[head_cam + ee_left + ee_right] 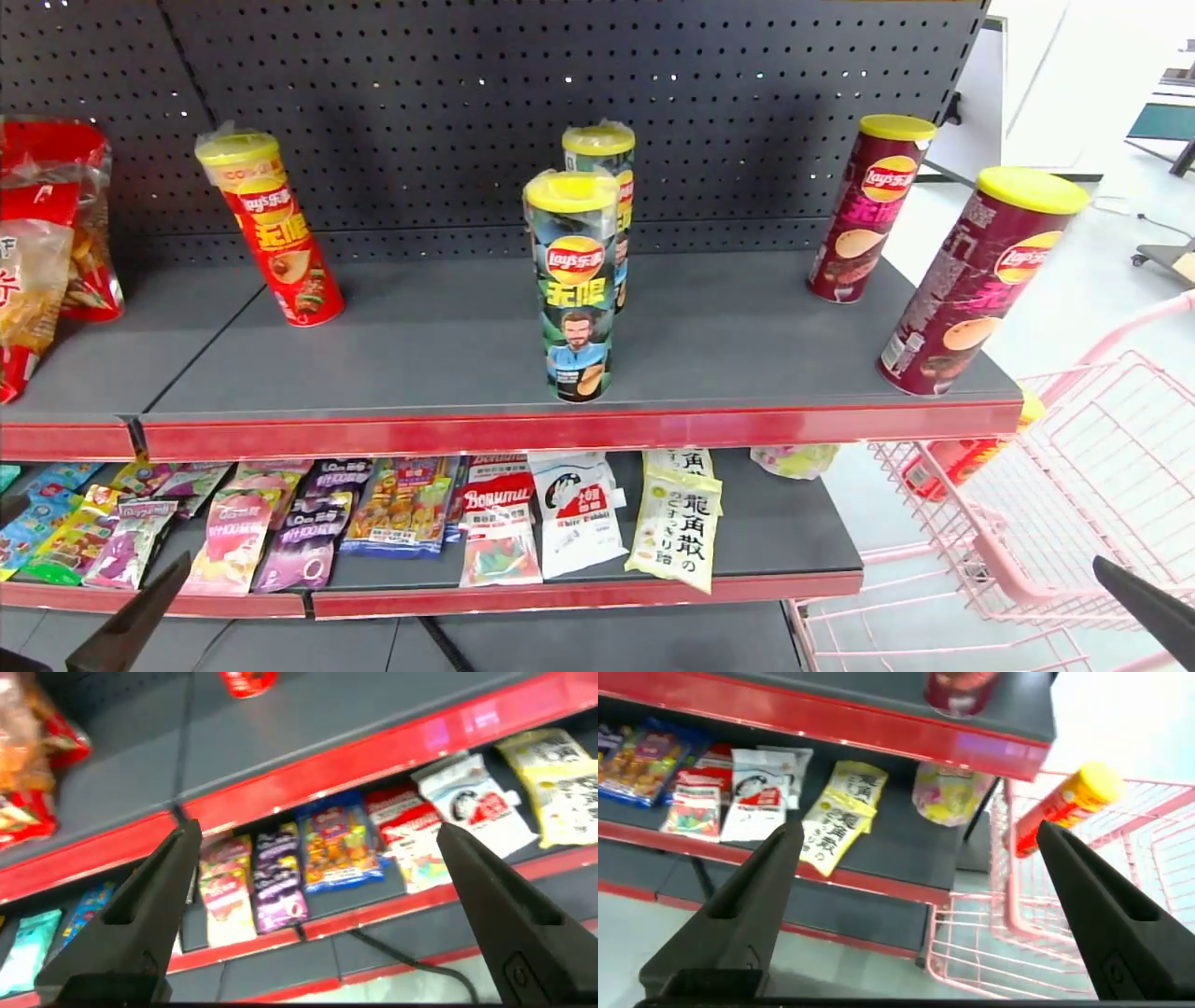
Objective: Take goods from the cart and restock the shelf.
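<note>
A two-tier store shelf [709, 355] with red front edges stands against a dark pegboard.

On the upper tier, five tall chip cans with yellow lids stand upright:
- A red can [271, 229] is toward the left.
- Two green-and-blue cans are in the middle, the front one [571, 280] near the edge and the other [602, 149] just behind it.
- Two maroon cans are on the right, one [868, 210] farther back and one [980, 280] at the front corner.

Bagged snacks [47, 233] sit at the far left of this tier. The lower tier holds a row of flat snack packets, among them a white packet [579, 513] and a pale yellow packet [677, 527].

To the right of the shelf stands a pink wire cart [1074, 485]. One more red can with a yellow lid [1064, 807] lies at a slant inside it, close to the shelf's end.

The left gripper [318, 829] hangs low in front of the lower tier's left half. Its two black fingers are spread wide and hold nothing. The right gripper [917, 829] hangs low between the shelf's right end and the cart, also spread wide and empty, with the slanted can beyond it and apart from it.
</note>
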Controlling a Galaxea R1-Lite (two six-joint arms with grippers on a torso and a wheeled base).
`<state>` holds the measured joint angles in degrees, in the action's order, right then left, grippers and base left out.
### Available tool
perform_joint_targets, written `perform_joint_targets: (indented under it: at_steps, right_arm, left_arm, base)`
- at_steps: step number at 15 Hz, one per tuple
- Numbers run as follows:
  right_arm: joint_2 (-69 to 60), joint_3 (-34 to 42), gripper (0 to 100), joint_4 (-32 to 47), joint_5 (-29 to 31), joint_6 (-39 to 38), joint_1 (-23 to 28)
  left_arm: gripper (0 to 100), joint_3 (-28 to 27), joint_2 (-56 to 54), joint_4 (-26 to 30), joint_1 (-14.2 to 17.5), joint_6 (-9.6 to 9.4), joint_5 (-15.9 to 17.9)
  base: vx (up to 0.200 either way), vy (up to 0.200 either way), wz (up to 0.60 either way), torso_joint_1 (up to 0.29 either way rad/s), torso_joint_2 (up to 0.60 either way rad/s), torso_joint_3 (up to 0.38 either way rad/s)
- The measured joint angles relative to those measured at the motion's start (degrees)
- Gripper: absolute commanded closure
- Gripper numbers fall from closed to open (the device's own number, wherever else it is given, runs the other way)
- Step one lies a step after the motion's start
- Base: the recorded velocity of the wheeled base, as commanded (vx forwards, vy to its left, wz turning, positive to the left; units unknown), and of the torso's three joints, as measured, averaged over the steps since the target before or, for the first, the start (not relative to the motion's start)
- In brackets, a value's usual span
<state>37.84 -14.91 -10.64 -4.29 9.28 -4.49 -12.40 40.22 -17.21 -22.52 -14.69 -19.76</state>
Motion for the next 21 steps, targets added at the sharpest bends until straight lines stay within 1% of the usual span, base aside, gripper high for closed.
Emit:
perform_joint_targets:
  at_steps: [8,11,13,14,18,21]
  right_arm:
    - [3.11,-1.55,0,-0.41,0.09,0.11,0.00]
    - [4.50,-2.45,0,-0.38,0.11,0.13,0.02]
    - [5.49,-3.30,0,-0.46,0.17,0.62,0.16]
    - [5.88,-3.33,0,-0.35,0.22,0.68,0.24]
    - [6.51,-3.04,0,-0.33,0.33,0.66,0.38]
    - [6.86,-3.04,0,-0.33,0.22,0.57,0.39]
  left_arm:
    - [0,-0.33,0.40,0.22,0.06,-0.17,-0.07]
    - [0,-0.35,0.44,0.13,0.02,-0.41,0.00]
    - [0,-0.35,0.44,0.17,0.00,-1.51,0.04]
    - [0,-0.35,0.38,0.11,0.04,-1.65,0.00]
    - [0,-0.35,0.24,0.09,0.02,-1.73,0.11]
    - [0,-0.30,0.10,0.09,0.00,-1.69,0.20]
  base:
    - [0.000,-0.200,0.00,0.006,0.00,0.002]
    - [0.000,0.000,0.00,0.000,0.00,0.000]
    - [0.000,0.000,-0.60,-0.005,0.00,0.002]
    - [0.000,0.000,-0.60,0.002,0.00,-0.002]
    - [0.000,0.000,-0.60,0.002,0.00,0.000]
    - [0.000,0.000,0.00,0.000,0.00,0.000]
